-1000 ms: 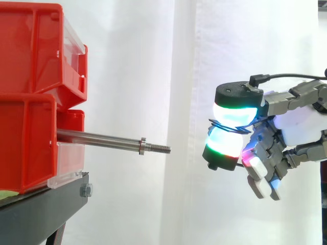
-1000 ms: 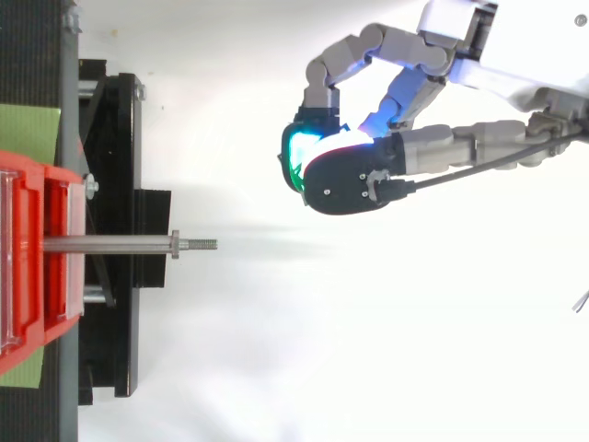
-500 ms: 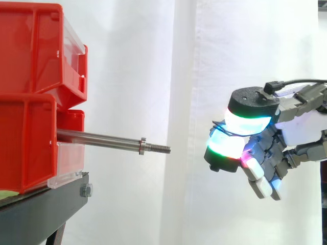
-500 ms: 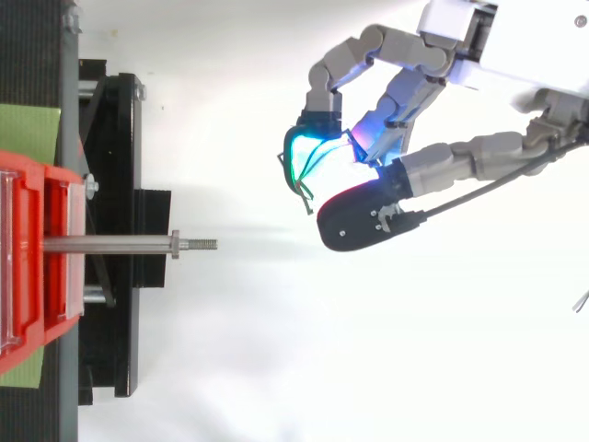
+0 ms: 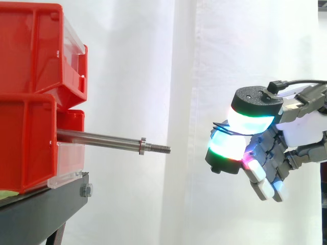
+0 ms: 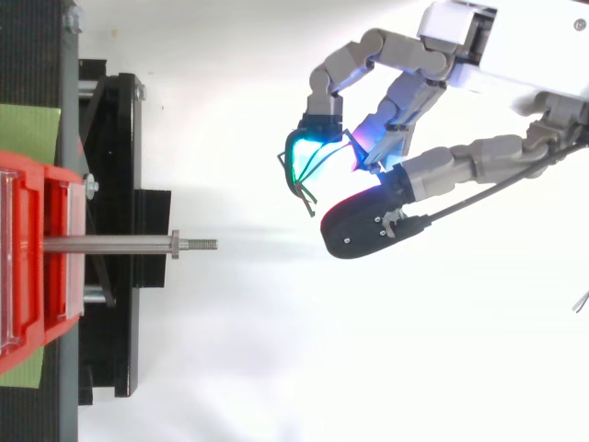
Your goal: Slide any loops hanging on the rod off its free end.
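Rod (image 5: 102,139): a straight, polished steel bar, round in section, with a small collar near its tip and a short threaded free end. It projects level from the front of the lower bin and nothing hangs on it. Loop (image 6: 296,177): a thin, dark, flexible band, off the rod and well apart from its free end, on the arm's side of it; in the side view it sits at about rod height. Hand (image 5: 300,130): jointed grey metal segments on a white palm. The fingers (image 5: 251,120) carry thick rounded pads glowing white, cyan and green under matt black caps. Two pads are pressed toward each other, pinching the loop, whose strands cross the glowing faces. The other fingers curl beneath, lit magenta and blue. Upper red bin (image 5: 30,46): glossy moulded red plastic, box-shaped with a sloped front and a clear panel; its contents cannot be made out. Lower red bin (image 5: 25,138): same make, stacked directly under the first, with a clear strip along its front lip; its contents cannot be made out either. Black stand (image 5: 46,204): a dark matt metal frame with a hex bolt on its side that carries both bins. Green sheet (image 6: 28,129): flat and dull, lying on the stand beside the bins. White curtain (image 5: 153,76): soft cloth in vertical folds behind everything.
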